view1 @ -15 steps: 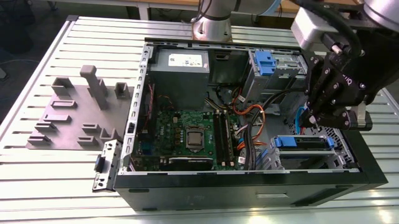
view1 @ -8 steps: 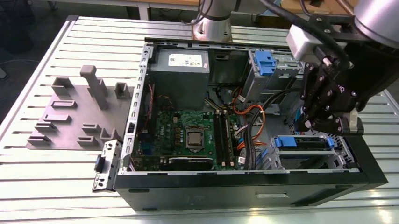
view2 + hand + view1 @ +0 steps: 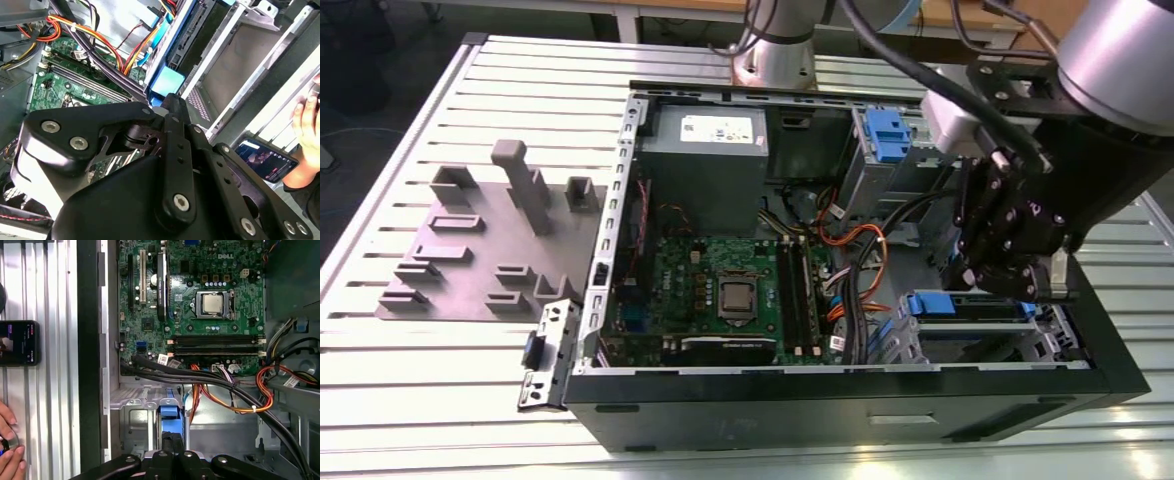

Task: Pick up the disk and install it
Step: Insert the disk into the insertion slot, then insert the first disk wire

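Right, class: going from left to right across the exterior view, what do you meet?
grey fixture plate → green motherboard → orange cables → gripper

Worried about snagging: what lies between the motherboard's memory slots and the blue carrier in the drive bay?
Black and orange cables cross between memory slots and blue carrier, in the first wrist view.

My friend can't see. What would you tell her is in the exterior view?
A robot arm's black claw hangs inside an open computer case, just above the blue-framed disk at the exterior view's right. A green circuit board lies in the middle. The case sits on a metal table.
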Action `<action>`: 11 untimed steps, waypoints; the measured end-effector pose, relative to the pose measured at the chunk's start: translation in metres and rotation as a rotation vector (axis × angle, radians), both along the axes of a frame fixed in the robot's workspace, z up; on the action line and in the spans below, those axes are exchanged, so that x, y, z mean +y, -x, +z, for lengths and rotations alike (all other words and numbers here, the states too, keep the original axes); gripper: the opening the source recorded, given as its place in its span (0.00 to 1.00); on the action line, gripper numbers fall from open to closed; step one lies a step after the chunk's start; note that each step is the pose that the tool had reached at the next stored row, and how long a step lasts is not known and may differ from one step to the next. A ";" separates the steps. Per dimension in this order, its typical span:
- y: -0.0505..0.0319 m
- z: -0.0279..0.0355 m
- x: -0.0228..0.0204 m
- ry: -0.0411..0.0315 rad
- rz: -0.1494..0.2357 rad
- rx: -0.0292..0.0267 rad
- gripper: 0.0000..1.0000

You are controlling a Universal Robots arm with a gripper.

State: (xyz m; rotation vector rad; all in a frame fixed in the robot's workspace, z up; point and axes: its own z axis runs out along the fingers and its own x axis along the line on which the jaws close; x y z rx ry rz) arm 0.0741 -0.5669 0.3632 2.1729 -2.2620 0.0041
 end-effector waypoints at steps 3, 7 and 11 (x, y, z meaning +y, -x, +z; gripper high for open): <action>0.0000 -0.0054 0.0000 0.0001 0.000 0.0000 0.11; 0.0000 -0.0076 0.0000 0.0001 0.000 0.0000 0.11; -0.0002 -0.0081 0.0000 0.0001 0.000 0.0000 0.11</action>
